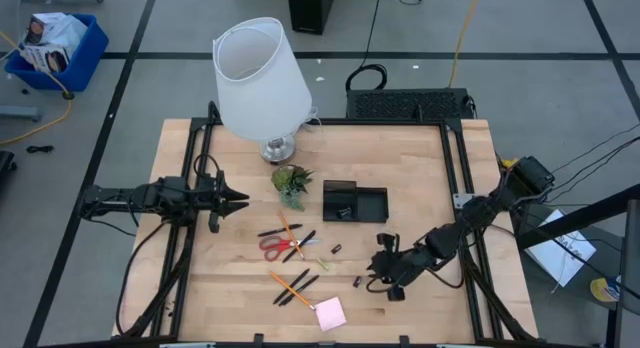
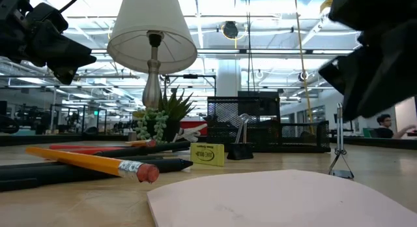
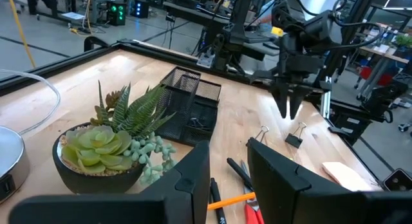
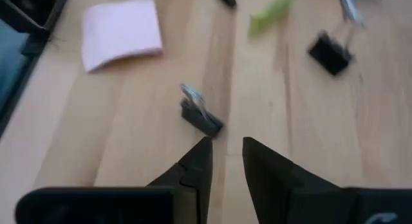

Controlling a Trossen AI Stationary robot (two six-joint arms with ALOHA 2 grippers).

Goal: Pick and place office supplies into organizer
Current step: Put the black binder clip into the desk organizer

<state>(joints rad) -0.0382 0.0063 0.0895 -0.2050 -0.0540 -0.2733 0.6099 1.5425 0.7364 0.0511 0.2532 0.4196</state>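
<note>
Organizer first — one low black mesh desk tray [image 1: 355, 201] with divided compartments sits behind the table's middle, long axis across the table, just right of the small green potted plant [image 1: 291, 183] and the white-shaded lamp [image 1: 262, 80]. In front of it lie the supplies: one pair of red-handled scissors [image 1: 277, 245], roughly five thin black and orange pens and pencils [image 1: 293, 286] fanned in two clusters, one pink square sticky-note pad [image 1: 330, 313] at the front edge, one small yellow-green piece [image 1: 323, 260], and two tiny dark binder clips [image 1: 357, 282] — the other [image 1: 336, 249] nearer the scissors. Right gripper [image 4: 225, 156] hovers just right of the front clip, fingers narrowly parted, empty. Left gripper [image 1: 238, 199] waits left of the plant, narrowly parted, empty.
</note>
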